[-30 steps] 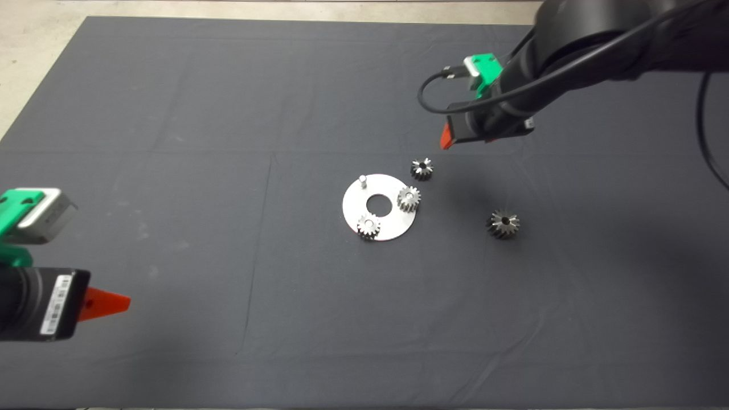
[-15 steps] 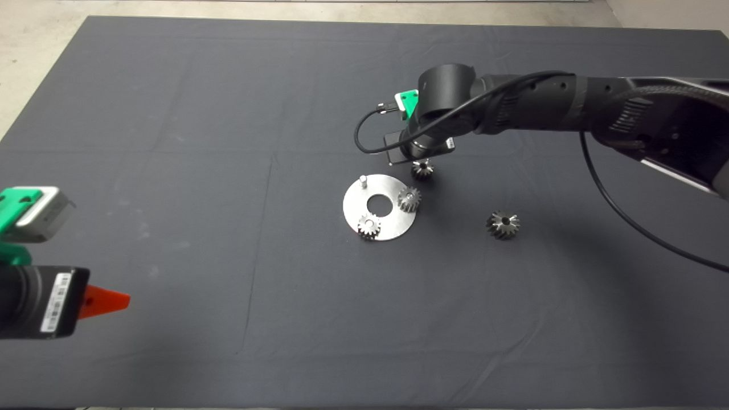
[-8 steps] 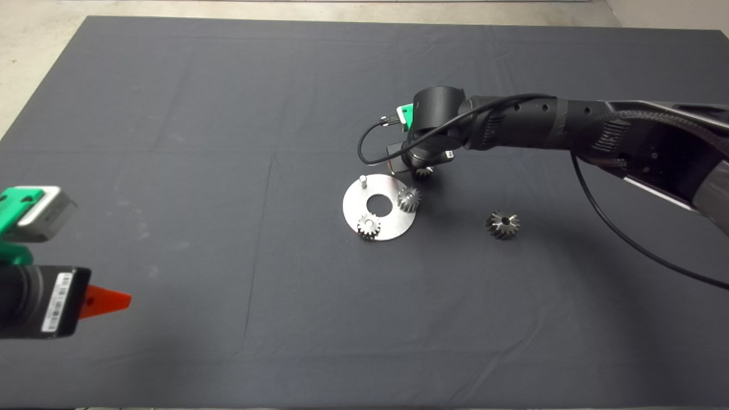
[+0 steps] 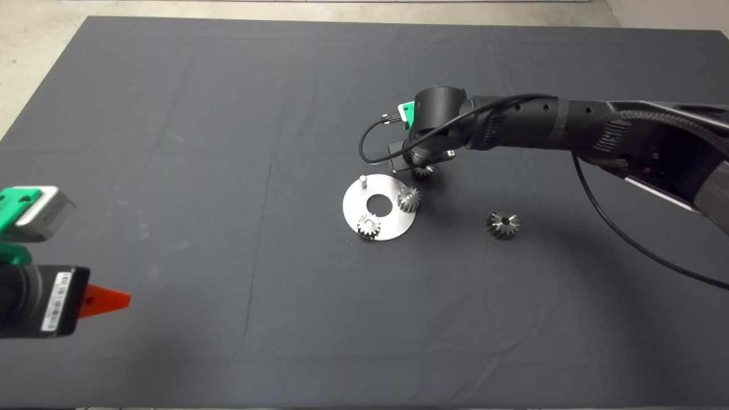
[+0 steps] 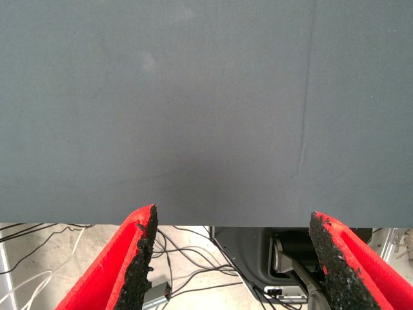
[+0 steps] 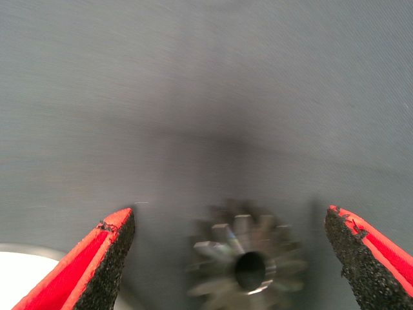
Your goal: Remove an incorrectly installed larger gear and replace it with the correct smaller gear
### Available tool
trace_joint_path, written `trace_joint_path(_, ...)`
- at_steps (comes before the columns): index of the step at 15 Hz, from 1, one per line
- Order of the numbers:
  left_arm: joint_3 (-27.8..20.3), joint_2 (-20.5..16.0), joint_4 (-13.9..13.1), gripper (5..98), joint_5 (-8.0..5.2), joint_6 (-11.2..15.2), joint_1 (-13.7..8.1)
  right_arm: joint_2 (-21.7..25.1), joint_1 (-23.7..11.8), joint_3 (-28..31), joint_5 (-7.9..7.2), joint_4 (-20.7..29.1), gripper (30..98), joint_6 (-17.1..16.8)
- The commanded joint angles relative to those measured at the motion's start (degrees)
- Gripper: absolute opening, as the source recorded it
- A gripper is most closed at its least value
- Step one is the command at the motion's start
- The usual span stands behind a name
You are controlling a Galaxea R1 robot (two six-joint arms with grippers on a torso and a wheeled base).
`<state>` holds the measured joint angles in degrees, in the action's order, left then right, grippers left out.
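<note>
While the smaller gear (image 6: 244, 261) lies on the mat between the spread fingers (image 6: 106, 261) of the right gripper (image 6: 235, 258), untouched by either pad, the pick-up step is judged in hand, and closure around its teeth is called for next

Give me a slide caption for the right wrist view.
Open right gripper straddling the smaller gear on the mat.
</note>
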<state>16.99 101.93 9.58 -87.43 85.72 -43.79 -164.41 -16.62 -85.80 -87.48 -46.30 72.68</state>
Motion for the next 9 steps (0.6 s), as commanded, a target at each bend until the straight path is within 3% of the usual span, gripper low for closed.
trace_joint_path(1, -0.7, 0.2, 0.5, 59.2, -3.62, 0.1, 0.1, 1.7, 0.4, -0.1, -3.93, -2.0, 78.0, 0.1)
trace_joint_path(9, -0.7, 0.2, 0.6, 59.2, -3.62, 0.1, 0.0, 1.1, -0.1, 0.0, -3.75, -2.0, 78.0, 0.2)
